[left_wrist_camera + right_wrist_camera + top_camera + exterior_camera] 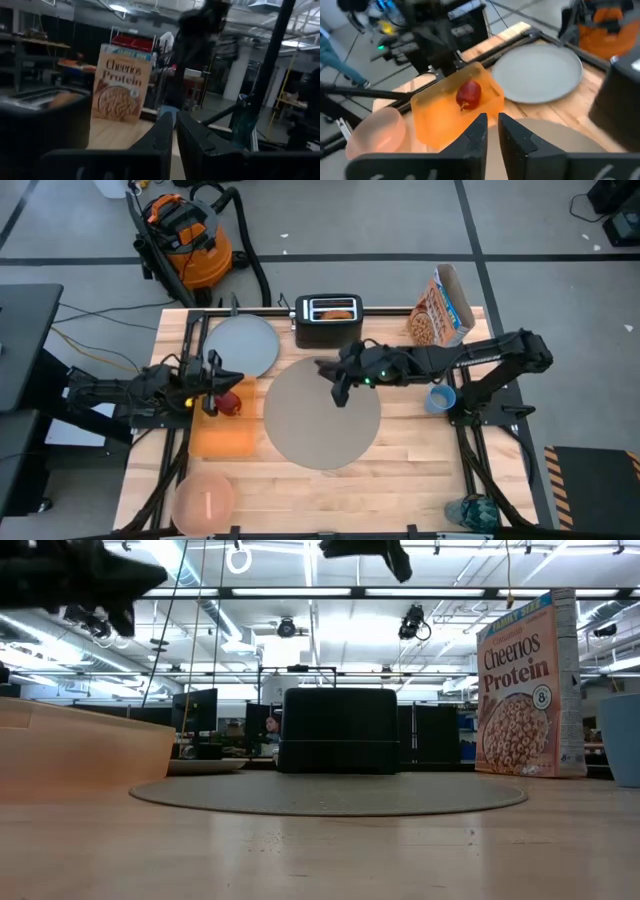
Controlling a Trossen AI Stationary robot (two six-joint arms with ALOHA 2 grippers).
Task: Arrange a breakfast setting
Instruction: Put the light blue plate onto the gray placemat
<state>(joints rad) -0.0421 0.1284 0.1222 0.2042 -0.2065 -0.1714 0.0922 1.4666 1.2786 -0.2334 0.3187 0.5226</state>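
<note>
Pale wooden tabletop [400, 470] carried the setting, with an orange shop vacuum [185, 235] on the floor beyond. Both arms hung above it. The left pincer [222, 380], fingers drawn nearly together and holding nothing, hovered well above the red apple [231, 402], which sat inside the orange tray [222, 440]. The right pincer [338, 385], likewise narrow and empty, hung over the far edge of the grey placemat [322, 420]. The apple looked firm, smooth and apt to roll, so a grasp across its widest part, from above, seemed safest. The tray looked stiff, with raised walls; gripping a wall would probably suit it. The grey-blue plate [242, 345] lay flat beside the black toaster [327, 320], stiff and likely breakable, best taken by its rim. The pale pink bowl [205, 502] stood at the near left corner, the small blue cup [440, 398] to the right of the mat, both offering a rim. Bread [338, 313] sat in the toaster slot.
</note>
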